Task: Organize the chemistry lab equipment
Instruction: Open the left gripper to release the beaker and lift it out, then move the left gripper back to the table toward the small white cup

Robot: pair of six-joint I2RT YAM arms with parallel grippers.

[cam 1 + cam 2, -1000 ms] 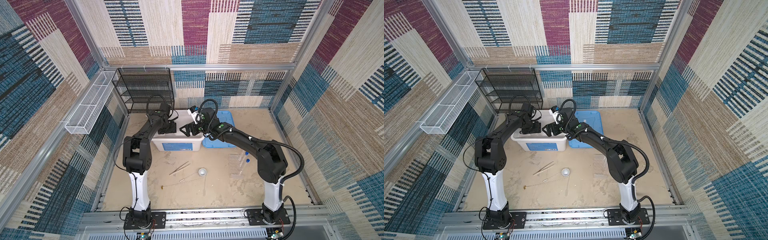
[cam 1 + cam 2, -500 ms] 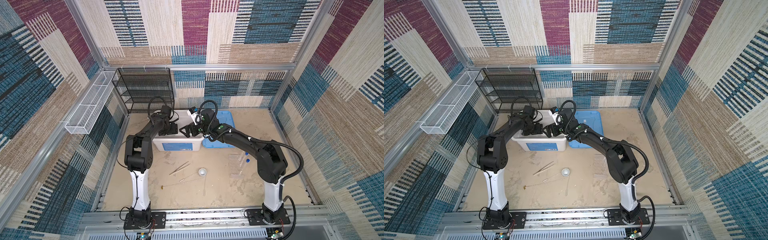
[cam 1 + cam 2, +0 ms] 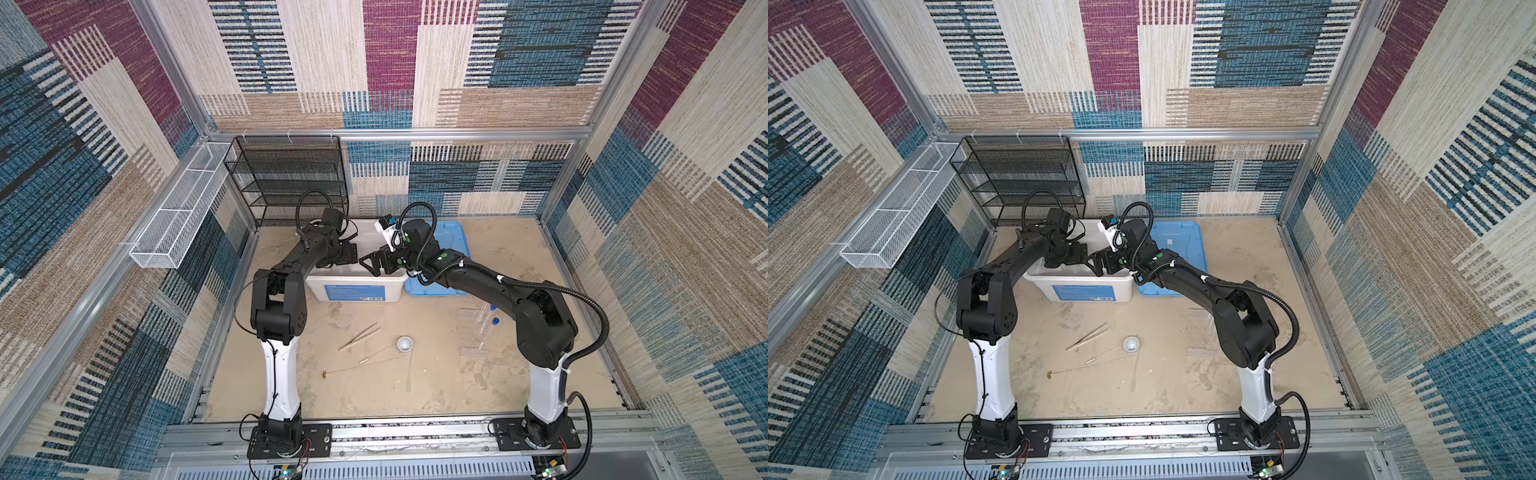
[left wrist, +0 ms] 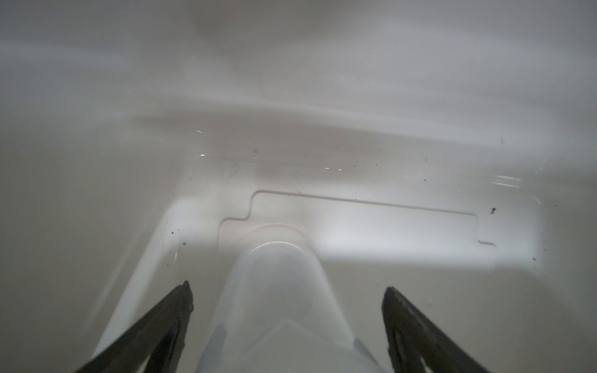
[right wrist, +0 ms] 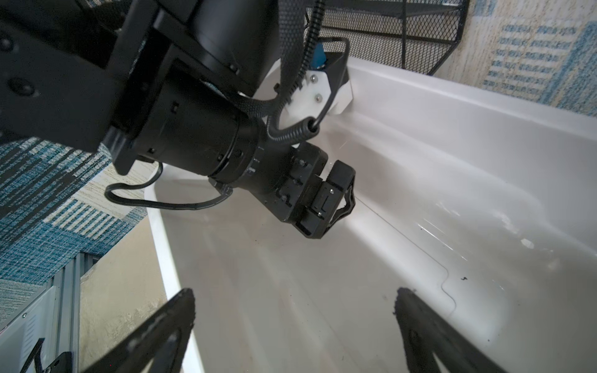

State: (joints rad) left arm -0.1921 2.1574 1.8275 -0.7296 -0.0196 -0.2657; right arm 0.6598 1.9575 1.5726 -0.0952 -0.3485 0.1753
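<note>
Inside white bin (image 3: pixel 357 286), both tools spread, beaker (image 4: pixel 274 290) loose between left tool (image 4: pixel 286 290) fingers.

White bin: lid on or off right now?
Off. The white bin is open-topped with both grippers reaching inside, and the blue lid lies flat on the table beside it in both top views.

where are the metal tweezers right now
In both top views the metal tweezers lie on the sandy table, in front of the white bin and left of the small clear cup.
</note>
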